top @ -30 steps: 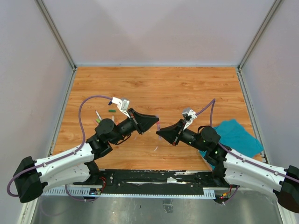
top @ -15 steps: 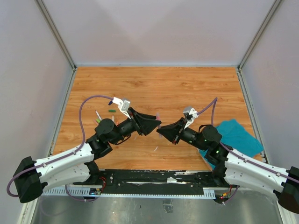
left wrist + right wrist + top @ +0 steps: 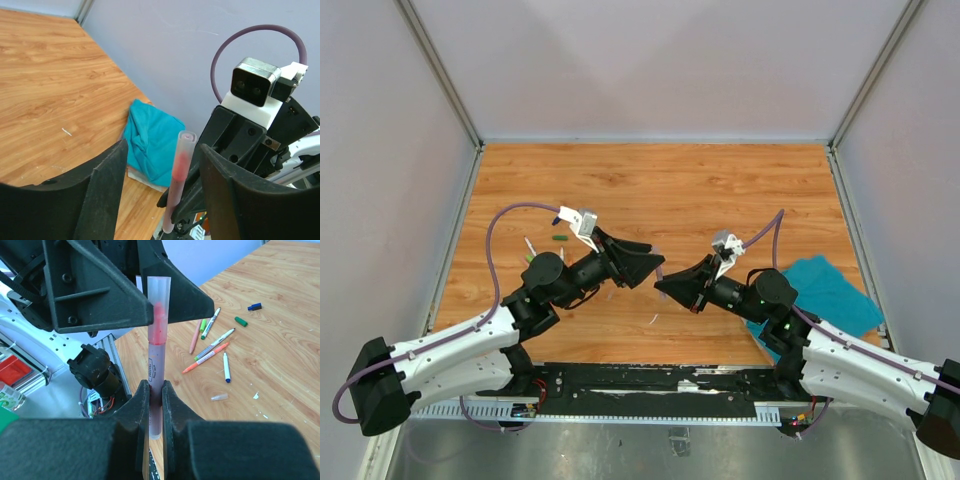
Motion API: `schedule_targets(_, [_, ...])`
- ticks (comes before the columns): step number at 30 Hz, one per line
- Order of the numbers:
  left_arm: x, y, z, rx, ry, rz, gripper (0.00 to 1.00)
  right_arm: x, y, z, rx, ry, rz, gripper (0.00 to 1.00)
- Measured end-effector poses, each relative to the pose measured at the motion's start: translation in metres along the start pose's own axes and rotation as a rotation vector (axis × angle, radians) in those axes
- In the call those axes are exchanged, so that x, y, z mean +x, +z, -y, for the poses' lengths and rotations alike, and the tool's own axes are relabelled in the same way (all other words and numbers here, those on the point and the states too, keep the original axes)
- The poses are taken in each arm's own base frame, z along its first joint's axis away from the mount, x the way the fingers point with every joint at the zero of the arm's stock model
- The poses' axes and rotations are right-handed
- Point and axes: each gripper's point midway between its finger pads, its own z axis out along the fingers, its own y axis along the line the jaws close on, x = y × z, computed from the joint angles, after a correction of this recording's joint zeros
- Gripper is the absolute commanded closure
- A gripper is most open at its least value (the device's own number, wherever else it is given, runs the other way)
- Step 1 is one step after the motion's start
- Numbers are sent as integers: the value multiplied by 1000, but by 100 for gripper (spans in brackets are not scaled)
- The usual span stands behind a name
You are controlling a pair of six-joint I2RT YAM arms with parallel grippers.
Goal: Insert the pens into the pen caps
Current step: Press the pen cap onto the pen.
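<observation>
slim translucent capped pen (image 3: 156,340), crumpled teal cloth (image 3: 150,150), woodgrain table (image 3: 50,75)

We identify two arms of like build. The left arm (image 3: 450,352) and the right arm (image 3: 850,365) carry white link shells, black joint housings and black end caps. From each wrist a purple cable (image 3: 260,28) loops at 12 o'clock over a grey twin-lens camera box (image 3: 255,82) on a white bracket (image 3: 250,112). The fingers (image 3: 102,195) are matte black wedges.
</observation>
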Motion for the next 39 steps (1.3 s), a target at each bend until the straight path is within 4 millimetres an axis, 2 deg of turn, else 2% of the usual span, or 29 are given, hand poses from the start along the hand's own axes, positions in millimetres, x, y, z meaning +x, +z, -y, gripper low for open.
schedule_targets(7, [2, 1, 0, 3, -1, -7, 56, 4, -1, -3, -17, 2, -19, 99])
schedule_targets(14, [2, 1, 5, 26, -8, -7, 96, 10, -1, 0, -5, 7, -41, 99])
schedule_targets(15, [1, 1, 6, 31, -3, -7, 99, 10, -1, 1, -2, 7, -42, 99])
schedule_targets(22, [3, 1, 7, 38, -4, -13, 99, 4, 0, 5, 29, 0, -33, 99])
schedule_targets(39, [-12, 3, 7, 38, 0, 47, 99, -11, 12, 14, 105, -66, -35, 99])
